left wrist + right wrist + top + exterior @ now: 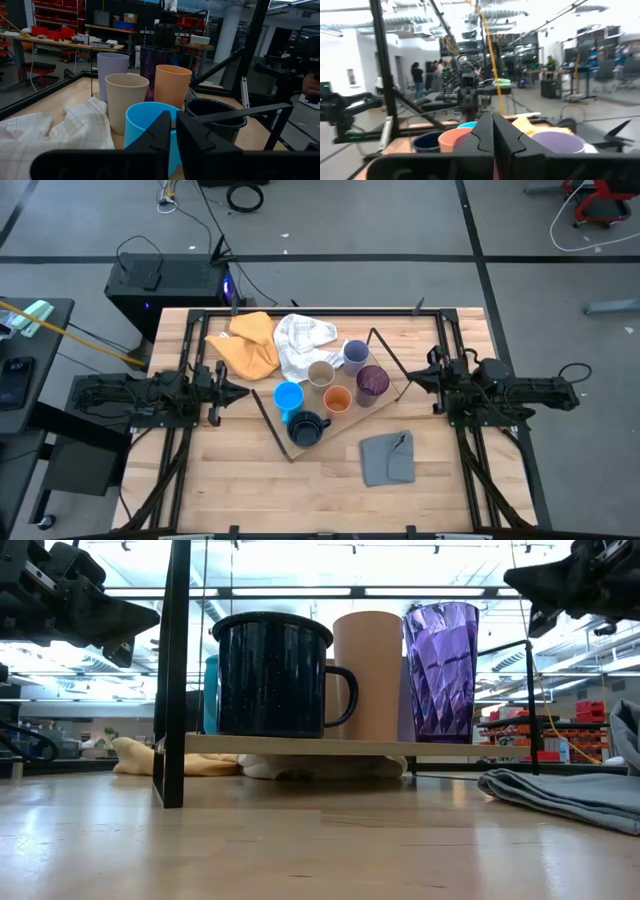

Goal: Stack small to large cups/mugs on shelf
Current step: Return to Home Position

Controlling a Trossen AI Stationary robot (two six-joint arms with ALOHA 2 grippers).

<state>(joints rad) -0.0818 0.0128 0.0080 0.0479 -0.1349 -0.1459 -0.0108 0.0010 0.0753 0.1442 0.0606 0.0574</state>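
Observation:
Six cups stand upright in a cluster on the shelf (350, 414), a light-wood board with a black wire frame, set slantwise at mid-table. They are lavender (354, 353), beige (320, 374), bright blue (288, 397), orange (337, 399), dark navy with a handle (306, 428) and purple (372, 381). My left gripper (240, 392) hovers level at the shelf's left end, facing the blue cup (147, 125), shut on the corner of the shelf's wire frame. My right gripper (405, 377) hovers at the shelf's right end near the purple cup, shut and empty.
A yellow cloth (250, 345) and a white cloth (302, 340) lie bunched at the far side, the white one against the shelf. A grey cloth (387, 457) lies near the front right. Black frame rails run along both table sides. Bare tabletop shows at the front left.

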